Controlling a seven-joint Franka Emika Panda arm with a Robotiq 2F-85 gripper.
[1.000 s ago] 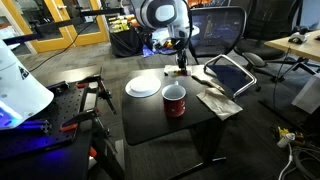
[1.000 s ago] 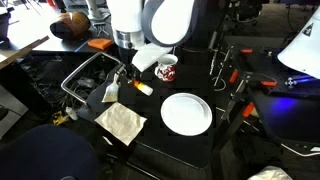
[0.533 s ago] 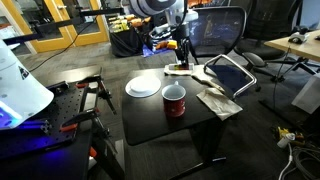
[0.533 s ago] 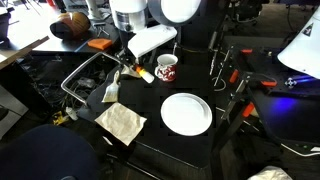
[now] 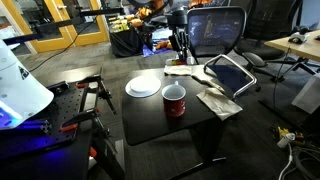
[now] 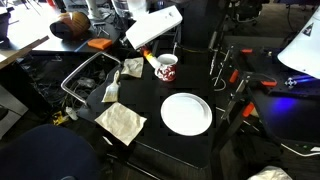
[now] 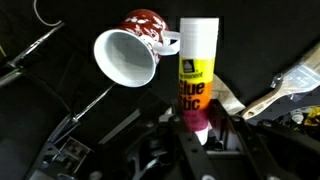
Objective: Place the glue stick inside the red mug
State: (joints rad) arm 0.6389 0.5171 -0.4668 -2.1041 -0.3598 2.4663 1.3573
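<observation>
The red mug stands upright on the black table, near its front edge; it also shows in an exterior view. In the wrist view the mug shows red with white marks and a pale inside, up and left of the jaws. My gripper is shut on the glue stick, an orange and white tube with a white cap. In an exterior view the gripper holds the glue stick in the air just beside the mug. In an exterior view the gripper is above the table's far side.
A white plate lies on the table near the mug. A tan cloth and a brush lie at the table's side. A wooden-topped table and an office chair stand beyond. Clamps stand by the plate.
My gripper has risen from the table with the glue stick held in it and has moved toward the red mug. The mug and plate have not moved.
</observation>
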